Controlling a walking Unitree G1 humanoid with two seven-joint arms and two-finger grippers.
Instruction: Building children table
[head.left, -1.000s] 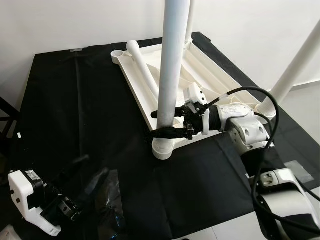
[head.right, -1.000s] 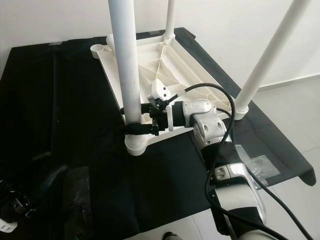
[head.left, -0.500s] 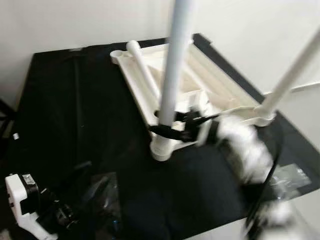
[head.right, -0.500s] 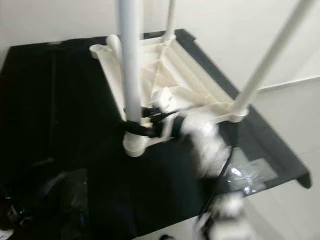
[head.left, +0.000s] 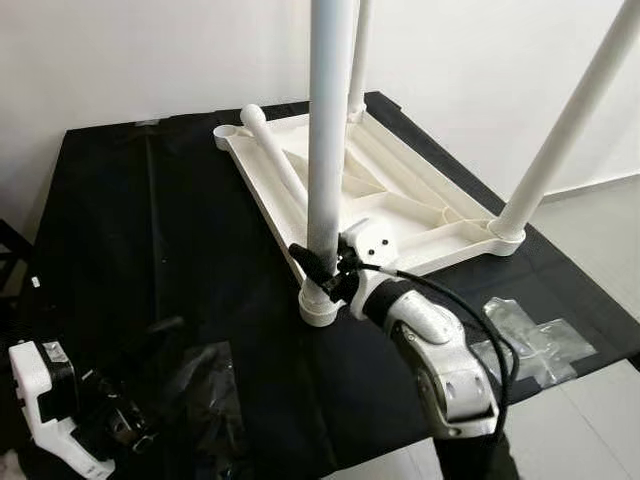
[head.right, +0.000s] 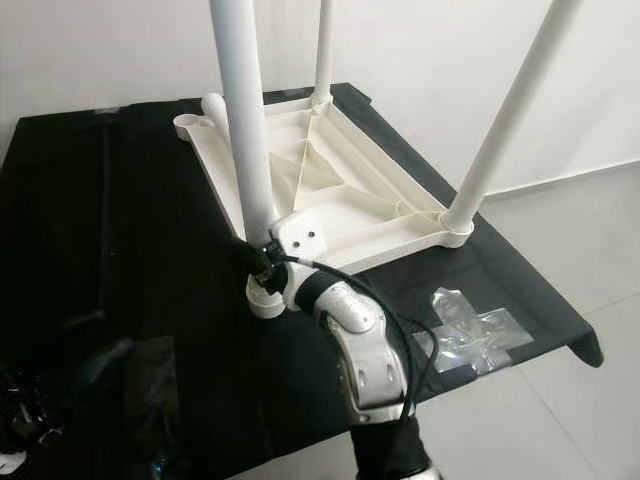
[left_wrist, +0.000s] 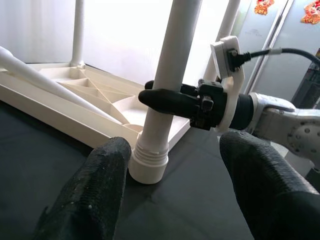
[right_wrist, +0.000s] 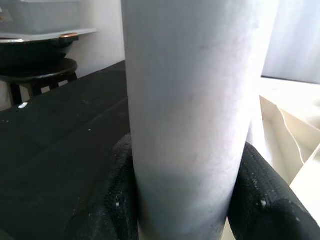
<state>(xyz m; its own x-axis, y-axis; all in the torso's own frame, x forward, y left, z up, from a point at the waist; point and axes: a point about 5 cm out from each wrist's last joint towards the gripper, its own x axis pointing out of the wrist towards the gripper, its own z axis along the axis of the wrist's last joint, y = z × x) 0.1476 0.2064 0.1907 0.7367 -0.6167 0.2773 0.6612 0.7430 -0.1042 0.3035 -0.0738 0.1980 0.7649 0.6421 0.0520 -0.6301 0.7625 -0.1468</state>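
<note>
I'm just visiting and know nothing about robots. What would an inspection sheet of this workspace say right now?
Surface: black cloth covering the work area.
Job's things: white plastic tabletop upside down; three white legs upright in corner sockets, a fourth white leg lying on it.
Clutter: clear plastic bags.
Grippers: right gripper clamped on the nearest white leg just above its socket; left gripper low, open, holding nothing.
Cables: black cable along the right arm.
Surroundings: white wall, pale tiled floor.
</note>
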